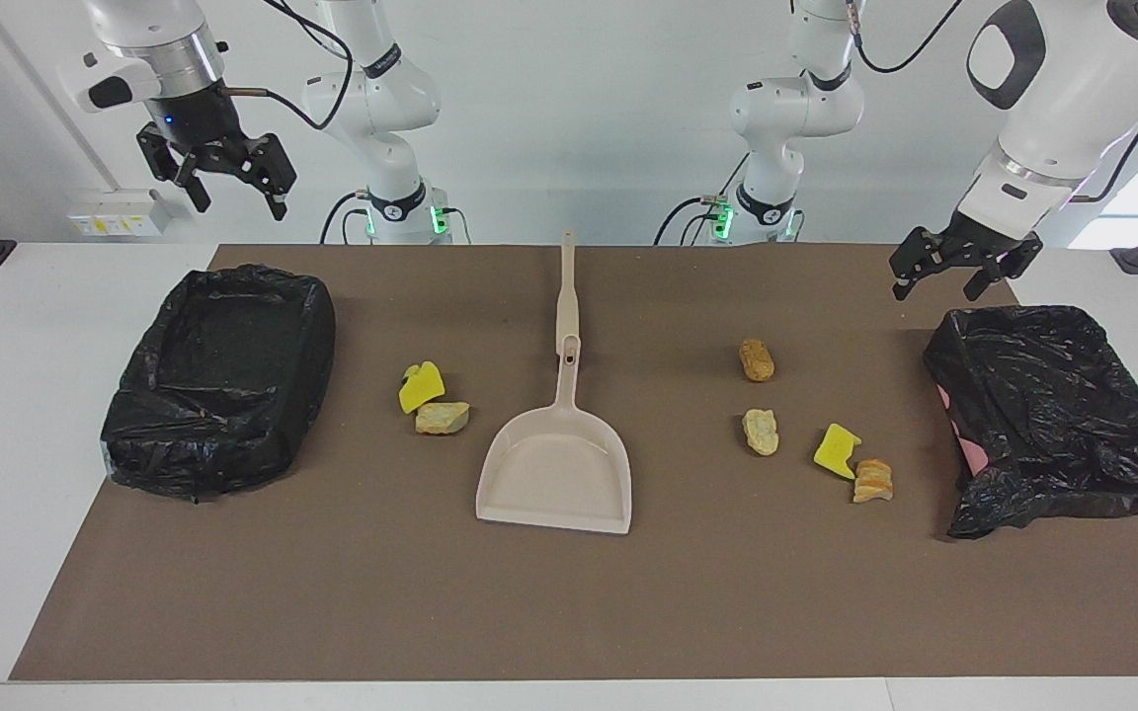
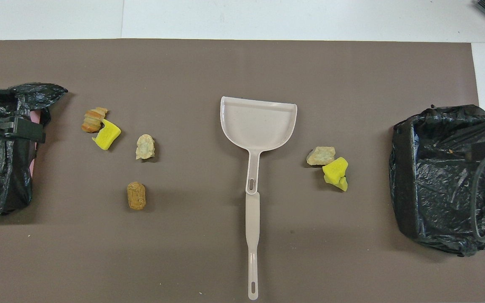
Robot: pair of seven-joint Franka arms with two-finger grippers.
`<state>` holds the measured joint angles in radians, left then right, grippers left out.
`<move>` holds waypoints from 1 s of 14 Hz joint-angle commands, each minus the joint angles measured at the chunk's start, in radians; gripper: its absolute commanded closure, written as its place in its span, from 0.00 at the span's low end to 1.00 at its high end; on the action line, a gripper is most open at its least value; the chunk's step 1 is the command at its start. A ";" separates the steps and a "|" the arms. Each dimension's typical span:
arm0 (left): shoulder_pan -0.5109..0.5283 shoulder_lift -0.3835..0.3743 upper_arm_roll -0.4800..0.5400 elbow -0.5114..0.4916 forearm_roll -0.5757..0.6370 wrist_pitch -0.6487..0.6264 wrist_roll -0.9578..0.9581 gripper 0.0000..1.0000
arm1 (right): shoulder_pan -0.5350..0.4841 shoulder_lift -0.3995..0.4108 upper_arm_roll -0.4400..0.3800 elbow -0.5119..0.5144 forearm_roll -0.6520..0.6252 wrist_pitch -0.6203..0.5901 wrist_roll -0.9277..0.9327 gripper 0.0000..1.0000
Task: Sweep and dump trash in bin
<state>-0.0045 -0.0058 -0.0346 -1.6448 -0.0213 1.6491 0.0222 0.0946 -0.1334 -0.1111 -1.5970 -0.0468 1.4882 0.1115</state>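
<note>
Waiting unstarted: both claws, left (image 1: 964,269) and right (image 1: 223,178), hung wide, empty; dustpan (image 1: 557,464) untouched; trash (image 1: 436,403) unswept; next move likely grasping its handle.

Robotics lab. Two white arms (image 1: 386,109) bolted at a white table (image 1: 26,395) under a brown mat (image 1: 569,592). Bare white wall, cabling.

No legible text, labels, brands or numbers anywhere.
</note>
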 commanded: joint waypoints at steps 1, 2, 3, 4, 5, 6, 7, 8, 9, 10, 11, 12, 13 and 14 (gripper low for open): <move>-0.008 -0.019 0.004 -0.012 0.018 -0.014 0.033 0.00 | -0.006 -0.023 0.004 -0.027 0.010 0.017 -0.023 0.00; -0.006 -0.022 0.004 -0.017 0.018 -0.005 0.062 0.00 | -0.006 -0.025 0.004 -0.029 0.010 0.015 -0.023 0.00; -0.006 -0.022 0.005 -0.017 0.018 -0.002 0.070 0.00 | -0.006 -0.025 0.004 -0.029 0.010 0.012 -0.023 0.00; -0.008 -0.022 0.005 -0.017 0.018 -0.002 0.068 0.00 | -0.006 -0.025 0.004 -0.029 0.010 0.007 -0.023 0.00; -0.008 -0.022 0.005 -0.017 0.018 -0.002 0.068 0.00 | -0.006 -0.026 0.004 -0.030 0.010 0.006 -0.023 0.00; -0.008 -0.022 0.004 -0.017 0.018 -0.002 0.068 0.00 | -0.004 -0.026 0.004 -0.032 0.010 0.007 -0.023 0.00; -0.008 -0.023 0.004 -0.018 0.018 -0.003 0.070 0.00 | -0.001 -0.026 0.004 -0.032 0.010 0.009 -0.021 0.00; -0.008 -0.022 0.004 -0.020 0.018 -0.005 0.071 0.00 | 0.000 -0.026 0.004 -0.031 0.010 0.012 -0.020 0.00; -0.009 -0.022 0.004 -0.021 0.018 -0.003 0.074 0.00 | 0.000 -0.025 0.004 -0.032 0.010 0.014 -0.020 0.00; -0.009 -0.022 0.002 -0.029 0.018 0.000 0.074 0.00 | 0.000 -0.026 0.004 -0.031 0.010 0.012 -0.023 0.00; -0.011 -0.022 0.002 -0.035 0.018 0.003 0.076 0.00 | -0.001 -0.025 0.004 -0.032 0.010 0.010 -0.024 0.00; -0.012 -0.022 -0.001 -0.043 0.018 0.006 0.076 0.00 | -0.001 -0.026 0.004 -0.032 0.010 0.012 -0.024 0.00; -0.012 -0.020 -0.002 -0.047 0.017 0.011 0.079 0.00 | 0.000 -0.026 0.004 -0.032 0.010 0.012 -0.023 0.00; -0.018 -0.019 -0.002 -0.062 0.017 0.026 0.099 0.00 | 0.000 -0.026 0.004 -0.032 0.010 0.010 -0.021 0.00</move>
<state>-0.0070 -0.0075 -0.0408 -1.6649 -0.0213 1.6512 0.0961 0.0991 -0.1342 -0.1100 -1.5995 -0.0468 1.4882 0.1115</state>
